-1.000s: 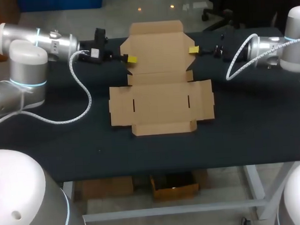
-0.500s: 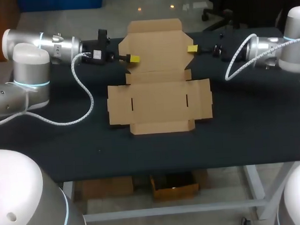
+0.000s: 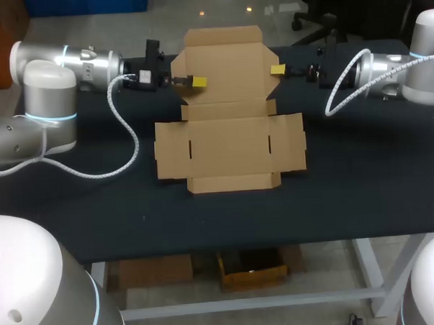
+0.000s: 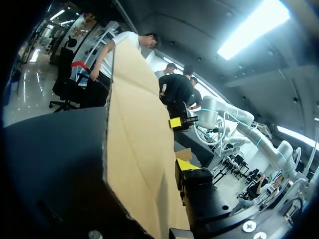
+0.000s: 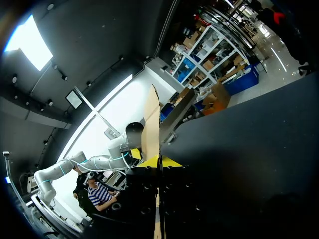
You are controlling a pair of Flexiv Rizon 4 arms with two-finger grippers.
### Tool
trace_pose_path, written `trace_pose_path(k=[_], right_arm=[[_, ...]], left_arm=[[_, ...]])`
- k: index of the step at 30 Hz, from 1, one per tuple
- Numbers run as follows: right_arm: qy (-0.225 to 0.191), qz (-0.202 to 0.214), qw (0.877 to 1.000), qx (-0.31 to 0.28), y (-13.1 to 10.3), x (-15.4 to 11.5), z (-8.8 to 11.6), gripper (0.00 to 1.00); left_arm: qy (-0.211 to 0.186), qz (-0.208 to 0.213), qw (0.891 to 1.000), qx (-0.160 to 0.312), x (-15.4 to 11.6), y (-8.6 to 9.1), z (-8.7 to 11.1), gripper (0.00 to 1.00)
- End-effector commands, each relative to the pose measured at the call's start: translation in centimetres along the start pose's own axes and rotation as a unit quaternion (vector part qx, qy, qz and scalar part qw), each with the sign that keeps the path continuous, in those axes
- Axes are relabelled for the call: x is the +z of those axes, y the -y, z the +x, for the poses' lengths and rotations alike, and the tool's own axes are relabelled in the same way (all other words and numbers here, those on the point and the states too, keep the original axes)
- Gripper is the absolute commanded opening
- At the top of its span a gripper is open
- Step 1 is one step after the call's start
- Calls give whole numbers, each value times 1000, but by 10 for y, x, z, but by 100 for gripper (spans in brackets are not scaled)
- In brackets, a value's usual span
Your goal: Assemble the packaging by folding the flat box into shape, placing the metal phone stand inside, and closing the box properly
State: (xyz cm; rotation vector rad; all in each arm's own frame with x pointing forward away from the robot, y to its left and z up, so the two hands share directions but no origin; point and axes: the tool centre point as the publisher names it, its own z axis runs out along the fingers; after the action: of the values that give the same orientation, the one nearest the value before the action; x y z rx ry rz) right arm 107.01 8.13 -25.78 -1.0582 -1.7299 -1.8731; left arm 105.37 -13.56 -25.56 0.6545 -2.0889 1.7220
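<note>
The box (image 3: 230,144) is held centrally above the tabletop (image 3: 361,170). Its far panel (image 3: 223,65) is clamped by the right claw (image 3: 278,70); the left claw (image 3: 195,81) is not yet clamped. The panel may be torn by uneven lifting.

Both arms reach in level from opposite sides, wrists horizontal. The right gripper (image 3: 278,70) pinches the box (image 3: 230,140) edge between its tips, facing the left gripper (image 3: 197,81).
</note>
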Motion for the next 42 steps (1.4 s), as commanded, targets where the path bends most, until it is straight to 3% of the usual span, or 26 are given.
trace_pose_path(k=[1, 15, 22, 29, 42], right_arm=[[-6, -1, 1000, -2, -1, -1, -2, 0], [-7, -1, 1000, -3, -1, 0, -1, 0], [-8, -1, 1000, -4, 0, 1, -1, 0], [-8, -1, 1000, -4, 0, 1, -1, 0], [-11, 2, 1000, -5, 0, 2, 1, 0]], left_arm=[[-5, 1, 1000, 2, 2, 1, -3, 28], [-11, 6, 1000, 9, 6, 2, -1, 16], [-12, 8, 1000, 10, 7, 3, -1, 16], [-14, 10, 1000, 12, 8, 4, -2, 0], [-17, 9, 1000, 13, 10, 4, -4, 0]])
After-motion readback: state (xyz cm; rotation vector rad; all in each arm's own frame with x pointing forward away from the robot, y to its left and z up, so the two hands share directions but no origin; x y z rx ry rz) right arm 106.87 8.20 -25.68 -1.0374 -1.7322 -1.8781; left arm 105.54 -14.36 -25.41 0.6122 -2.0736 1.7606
